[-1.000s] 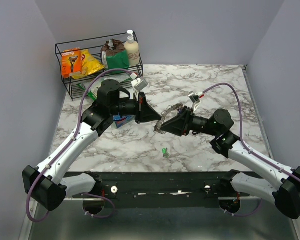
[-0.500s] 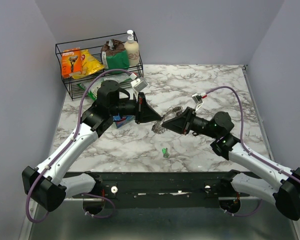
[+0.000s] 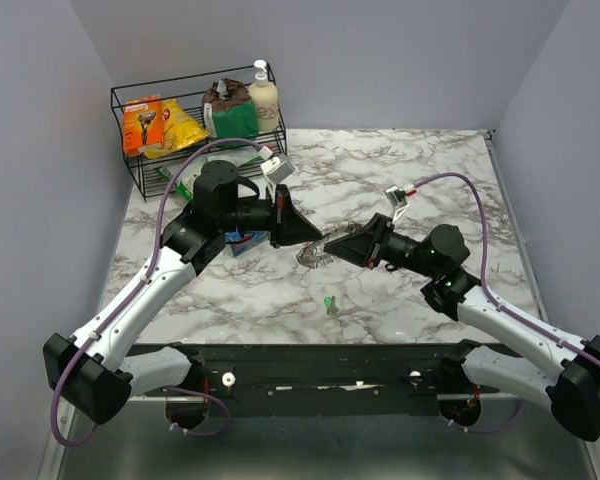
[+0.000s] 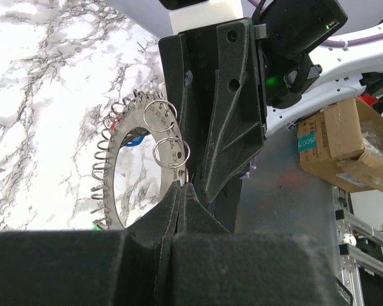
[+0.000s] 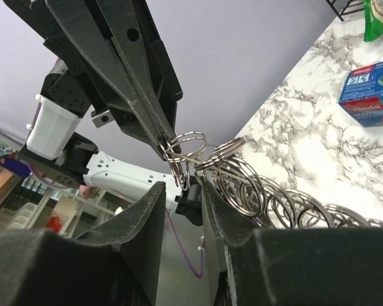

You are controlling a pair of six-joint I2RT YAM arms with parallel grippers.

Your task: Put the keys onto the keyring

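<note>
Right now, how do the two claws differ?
The left gripper is shut, its tips pinching the keyring; the right gripper has a gap between its fingers, with small rings in it. The left gripper reaches in from the left, the right gripper from the right. Both are black and meet at the keyring.

My left gripper [image 4: 179,189] and right gripper [image 5: 182,185]: matt black plastic, grainy. Keyring [image 4: 139,119] between them: polished metal, shiny wire loops. Key [image 3: 329,302] below them: green plastic head. Tabletop [image 4: 38,95]: glossy, smooth, marble-patterned.
</note>
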